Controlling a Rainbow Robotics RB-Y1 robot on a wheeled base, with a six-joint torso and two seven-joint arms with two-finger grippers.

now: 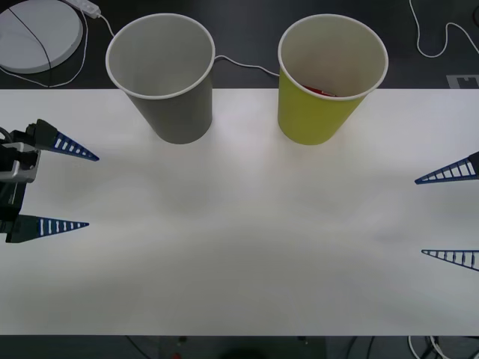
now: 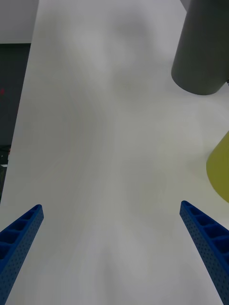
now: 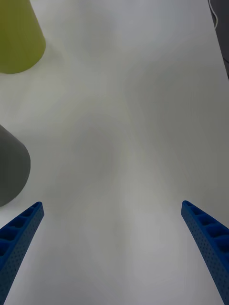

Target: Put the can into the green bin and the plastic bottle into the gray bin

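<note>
Two cup-shaped bins are standing upright along the far edge of the white worktop [image 1: 239,247]: the gray bin [image 1: 168,82] toward the robot's left and the green bin [image 1: 325,82] toward its right, apart from each other with a strip of bare surface between them. Inside the green bin, low against its far wall, a small patch of red [image 1: 320,91] is showing — too little of it to tell what it is. The gray bin's pale inside is showing nothing that can be made out.

The left pincer [image 1: 91,191] is hovering at the left edge of the worktop, its blue ribbed fingers spread wide and gripping nothing. The right pincer [image 1: 419,217] is hanging at the right edge, likewise wide apart and empty. Both are sitting well apart from the bins, with the broad middle of the surface lying open between them.

Beyond the far edge the floor is dark — a white round disc [image 1: 37,34] is lying at the left, and thin white cables [image 1: 239,63] are trailing behind the bins.
</note>
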